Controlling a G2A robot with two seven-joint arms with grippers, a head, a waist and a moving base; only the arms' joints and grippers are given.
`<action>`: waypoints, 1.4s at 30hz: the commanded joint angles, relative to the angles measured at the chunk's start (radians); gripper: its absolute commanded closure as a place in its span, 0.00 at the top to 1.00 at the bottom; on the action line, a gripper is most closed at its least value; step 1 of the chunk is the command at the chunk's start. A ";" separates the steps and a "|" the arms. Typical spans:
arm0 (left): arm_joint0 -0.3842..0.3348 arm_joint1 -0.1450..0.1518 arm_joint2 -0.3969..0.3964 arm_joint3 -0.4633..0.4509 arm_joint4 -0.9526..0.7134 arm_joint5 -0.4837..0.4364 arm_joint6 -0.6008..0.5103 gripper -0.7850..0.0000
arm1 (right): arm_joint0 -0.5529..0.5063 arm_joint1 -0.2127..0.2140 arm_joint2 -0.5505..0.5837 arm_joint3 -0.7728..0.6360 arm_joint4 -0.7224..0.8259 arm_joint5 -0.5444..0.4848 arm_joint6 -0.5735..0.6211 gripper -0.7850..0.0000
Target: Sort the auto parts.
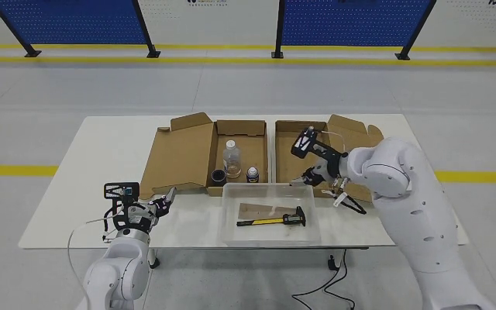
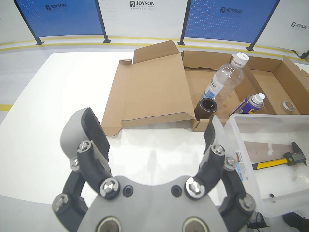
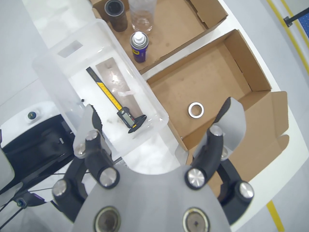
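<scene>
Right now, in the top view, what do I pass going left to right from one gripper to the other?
The left gripper, open → dark cylindrical sleeve → clear plastic bottle → spray can → right gripper, open. The digital caliper in the clear bin spans too wide to place.

A clear bin (image 1: 231, 226) sits at the desk's (image 1: 93, 155) front edge, a caliper (image 1: 273, 219) inside; behind stand two open cardboard boxes; the left box (image 1: 242, 129) holds a bottle (image 1: 232, 159), a spray can (image 1: 253, 174) and a dark cylinder (image 1: 218, 177); the right gripper (image 1: 308, 180) hangs over the right box (image 1: 287, 153).
</scene>
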 commanded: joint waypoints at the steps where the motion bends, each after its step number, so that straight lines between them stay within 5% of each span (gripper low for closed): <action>1: 0.000 0.000 0.000 0.000 0.000 0.000 0.000 1.00 | 0.025 0.049 -0.062 -0.009 0.043 -0.011 -0.011 1.00; 11: 0.000 0.000 0.000 0.000 0.000 0.000 0.000 1.00 | 0.204 0.239 -0.363 0.058 0.213 -0.116 -0.116 1.00; 30: 0.000 0.000 0.000 0.000 0.000 0.000 0.000 1.00 | 0.200 0.238 -0.366 0.035 0.195 -0.109 -0.136 1.00; 42: 0.000 0.000 0.000 0.000 0.000 0.000 0.000 1.00 | 0.277 0.173 -0.563 -0.007 0.086 -0.014 -0.014 1.00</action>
